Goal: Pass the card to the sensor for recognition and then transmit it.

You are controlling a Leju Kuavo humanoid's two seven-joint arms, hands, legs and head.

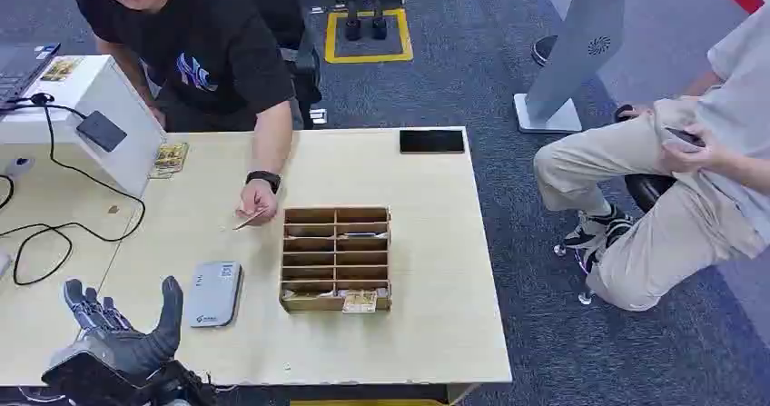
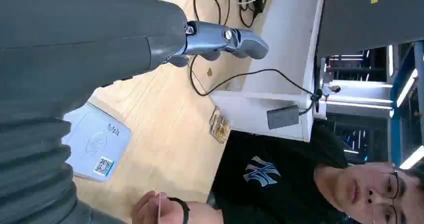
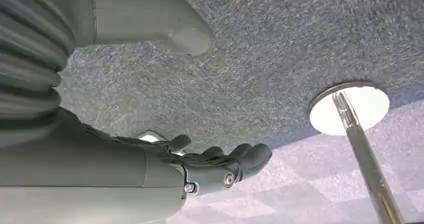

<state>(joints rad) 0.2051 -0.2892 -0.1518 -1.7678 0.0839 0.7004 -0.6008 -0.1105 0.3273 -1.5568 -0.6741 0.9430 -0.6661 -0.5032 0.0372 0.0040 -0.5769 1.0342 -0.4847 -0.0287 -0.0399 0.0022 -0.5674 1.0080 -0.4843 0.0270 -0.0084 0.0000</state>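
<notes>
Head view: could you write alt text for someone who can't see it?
A person's hand holds a card over a wooden table, beside a compartmented wooden box. The robot's left hand rests open near a grey card reader.

A white NY logo sits on the person's black shirt (image 2: 262, 174). The reader (image 2: 95, 146) carries a QR code; its small print is unreadable.

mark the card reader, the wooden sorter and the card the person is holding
card reader (image 1: 214, 293), head view, middle of its grey top face.
wooden sorter (image 1: 336, 258), head view, central divider between its compartments.
card (image 1: 247, 218), head view, middle of the card pinched in the person's fingers.
</notes>
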